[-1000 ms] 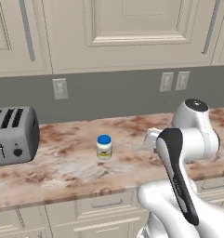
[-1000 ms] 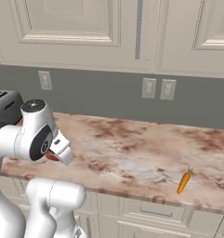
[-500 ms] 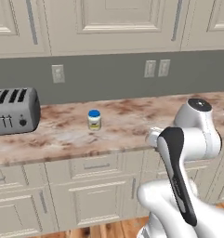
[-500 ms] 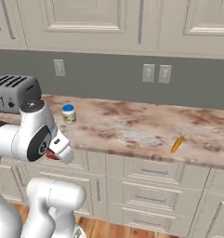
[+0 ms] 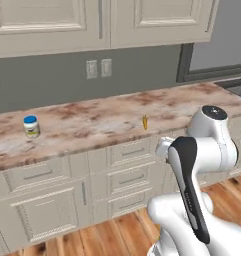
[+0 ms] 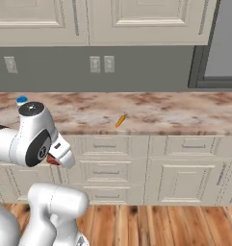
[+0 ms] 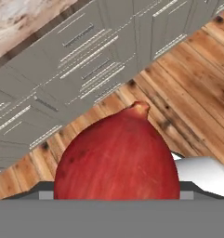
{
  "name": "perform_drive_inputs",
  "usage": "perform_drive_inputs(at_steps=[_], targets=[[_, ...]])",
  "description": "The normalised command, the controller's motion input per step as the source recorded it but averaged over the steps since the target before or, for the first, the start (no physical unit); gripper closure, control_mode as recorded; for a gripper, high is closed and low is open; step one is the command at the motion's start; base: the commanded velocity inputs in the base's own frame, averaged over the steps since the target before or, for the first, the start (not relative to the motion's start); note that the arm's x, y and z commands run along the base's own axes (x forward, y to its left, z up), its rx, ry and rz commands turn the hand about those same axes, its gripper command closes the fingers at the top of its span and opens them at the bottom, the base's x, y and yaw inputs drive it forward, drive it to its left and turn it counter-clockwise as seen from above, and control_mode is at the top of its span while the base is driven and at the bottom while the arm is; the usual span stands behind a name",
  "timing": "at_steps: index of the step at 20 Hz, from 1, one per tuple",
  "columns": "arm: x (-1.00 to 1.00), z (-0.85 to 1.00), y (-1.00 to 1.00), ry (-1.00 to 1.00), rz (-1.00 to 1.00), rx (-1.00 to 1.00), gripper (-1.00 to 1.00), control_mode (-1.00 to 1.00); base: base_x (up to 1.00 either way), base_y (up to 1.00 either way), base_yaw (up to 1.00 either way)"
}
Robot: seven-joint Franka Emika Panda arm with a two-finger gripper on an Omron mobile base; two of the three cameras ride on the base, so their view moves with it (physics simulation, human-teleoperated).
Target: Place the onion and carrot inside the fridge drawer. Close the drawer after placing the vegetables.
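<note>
You're carrying the onion (image 7: 117, 155) in the end effector (image 6: 54, 158), jaws spread wide round it and gripping, so keep the wrist steady and the arm tucked while the base drives; don't jolt it loose b/c it's a round, slick load. The carrot (image 5: 145, 121) lies on the worktop (image 5: 92, 120) near the front edge, well apart from the end effector, above and beyond it in the right base view.

1. A marbled brown-and-cream counter (image 5: 92, 122) runs along a grey wall (image 6: 146, 72) with pale outlets (image 5: 99, 68).
2. Cream panelled upper cabinets (image 5: 97, 20) hang above.
3. Cream drawers (image 6: 105, 170) stand on a wooden plank floor (image 6: 151, 226).
</note>
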Motion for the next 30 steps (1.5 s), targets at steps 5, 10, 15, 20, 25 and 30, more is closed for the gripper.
perform_drive_inputs(at_steps=[5, 10, 15, 20, 25, 30], targets=[[0.0, 0.0, 0.0, 0.0, 0.0, 0.0, 1.0, 1.0, -0.01, -0.78, -0.43], [0.0, 0.0, 0.0, 0.0, 0.0, 0.0, 1.0, 1.0, 0.0, -0.66, -0.43], [0.0, 0.0, 0.0, 0.0, 0.0, 0.0, 1.0, 1.0, -0.02, -0.07, -0.09], [0.0, 0.0, 0.0, 0.0, 0.0, 0.0, 1.0, 1.0, -0.01, -0.1, 0.19], [0.0, 0.0, 0.0, 0.0, 0.0, 0.0, 1.0, 1.0, 0.0, 0.0, 0.52], [0.0, 0.0, 0.0, 0.0, 0.0, 0.0, 1.0, 1.0, 0.0, 0.1, 0.64]])
